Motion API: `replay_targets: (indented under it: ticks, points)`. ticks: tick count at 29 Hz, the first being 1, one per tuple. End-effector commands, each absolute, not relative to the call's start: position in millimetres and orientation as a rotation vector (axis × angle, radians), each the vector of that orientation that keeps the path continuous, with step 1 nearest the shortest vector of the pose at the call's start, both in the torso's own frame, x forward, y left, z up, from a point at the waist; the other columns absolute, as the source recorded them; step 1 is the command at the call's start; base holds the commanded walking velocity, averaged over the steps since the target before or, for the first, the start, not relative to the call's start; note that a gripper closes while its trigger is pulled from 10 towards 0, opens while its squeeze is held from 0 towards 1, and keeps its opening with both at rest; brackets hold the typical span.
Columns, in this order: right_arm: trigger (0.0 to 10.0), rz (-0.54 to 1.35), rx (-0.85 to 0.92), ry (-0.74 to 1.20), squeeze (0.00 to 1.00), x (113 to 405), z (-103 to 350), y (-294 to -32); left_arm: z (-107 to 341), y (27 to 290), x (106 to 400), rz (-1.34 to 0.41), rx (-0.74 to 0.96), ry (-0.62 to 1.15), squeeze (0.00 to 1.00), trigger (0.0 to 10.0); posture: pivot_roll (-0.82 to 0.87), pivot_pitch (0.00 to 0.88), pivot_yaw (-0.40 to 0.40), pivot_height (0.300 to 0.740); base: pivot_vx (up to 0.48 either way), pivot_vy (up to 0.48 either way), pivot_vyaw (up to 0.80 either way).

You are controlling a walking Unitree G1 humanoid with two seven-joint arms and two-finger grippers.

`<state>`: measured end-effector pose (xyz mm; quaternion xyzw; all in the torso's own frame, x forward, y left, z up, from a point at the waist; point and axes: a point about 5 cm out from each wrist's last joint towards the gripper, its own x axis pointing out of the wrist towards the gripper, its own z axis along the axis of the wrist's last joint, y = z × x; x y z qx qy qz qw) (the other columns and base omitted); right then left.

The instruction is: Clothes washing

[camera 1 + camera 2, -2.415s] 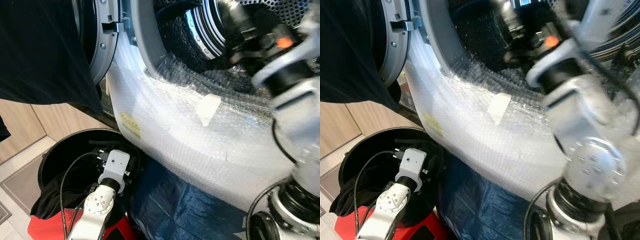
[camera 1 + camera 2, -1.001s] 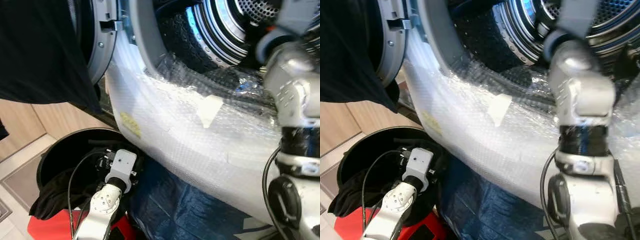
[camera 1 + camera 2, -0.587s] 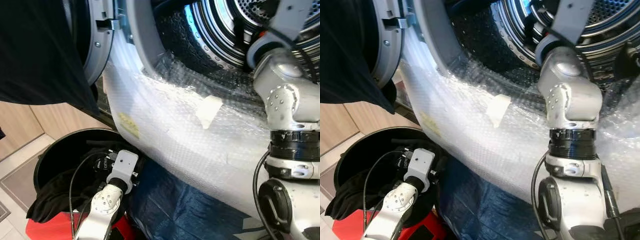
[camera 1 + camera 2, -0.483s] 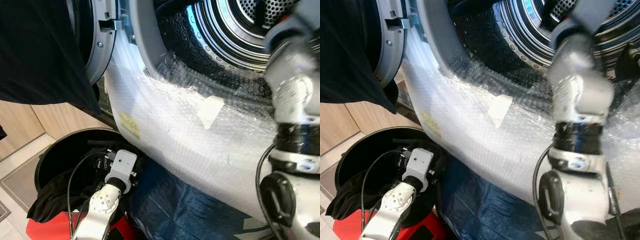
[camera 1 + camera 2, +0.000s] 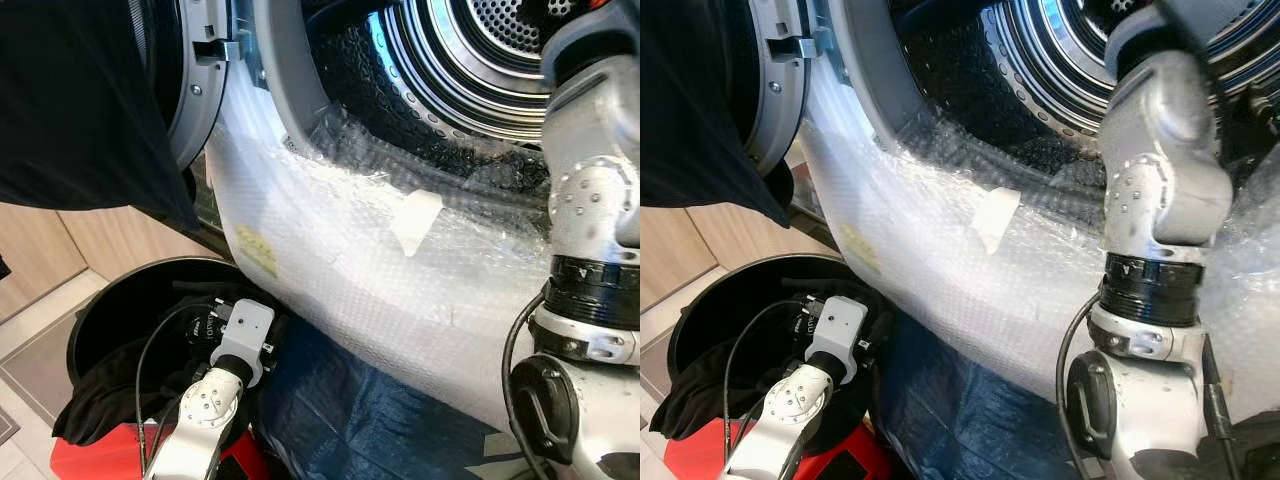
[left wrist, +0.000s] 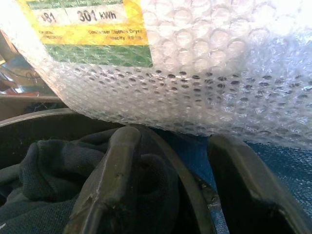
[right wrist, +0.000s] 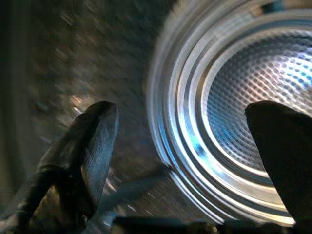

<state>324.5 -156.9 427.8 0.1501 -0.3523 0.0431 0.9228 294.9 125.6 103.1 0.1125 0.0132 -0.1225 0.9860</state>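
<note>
The washing machine's steel drum (image 5: 500, 40) stands open, its front wrapped in bubble wrap (image 5: 350, 270). A black basket (image 5: 110, 300) on the floor at lower left holds dark clothes (image 5: 100, 390). My left arm (image 5: 215, 385) reaches down into the basket. Its gripper (image 6: 180, 185) is open, one finger (image 6: 114, 170) resting over the dark clothes (image 6: 44, 180) and the basket rim running between the two. My right arm (image 5: 590, 200) is raised before the drum opening. Its gripper (image 7: 195, 146) is open and empty, pointing into the drum (image 7: 253, 92).
The grey machine door (image 5: 205, 90) hangs open at upper left, with a dark garment (image 5: 70, 110) draped in front of it. A blue plastic sheet (image 5: 350, 420) lies under the machine. Something red (image 5: 90, 460) sits beside the basket. Wooden panels and pale floor lie to the left.
My right arm has reached further into the drum mouth and now stands upright at the right. The left arm has stayed in the basket.
</note>
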Motion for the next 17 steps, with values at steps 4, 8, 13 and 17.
replay_targets:
  ticks: [4,8,13,17]
  points:
    - [10.0,0.152,0.406,-0.739,0.0,318.3,421.9,-160.0,103.2,121.5,293.2,-0.259,0.213,0.03,0.0,10.0,0.0,0.101,-0.089,0.74,0.0,0.0,0.0]
    - [10.0,0.447,0.505,-0.741,0.0,302.7,409.1,-141.5,103.5,121.9,293.6,-0.258,0.211,0.028,0.0,10.0,0.0,0.103,-0.089,0.74,0.0,0.0,0.0]
    - [10.0,0.602,0.594,-0.759,0.0,293.5,405.3,-132.2,104.4,123.1,294.1,-0.258,0.213,0.024,0.0,10.0,0.01,0.102,-0.086,0.74,0.0,0.0,0.0]
    - [10.0,0.726,0.612,-0.794,0.0,280.7,403.4,-125.5,106.0,124.0,294.0,-0.254,0.21,0.017,0.0,10.0,0.01,0.101,-0.084,0.74,0.0,0.0,0.0]
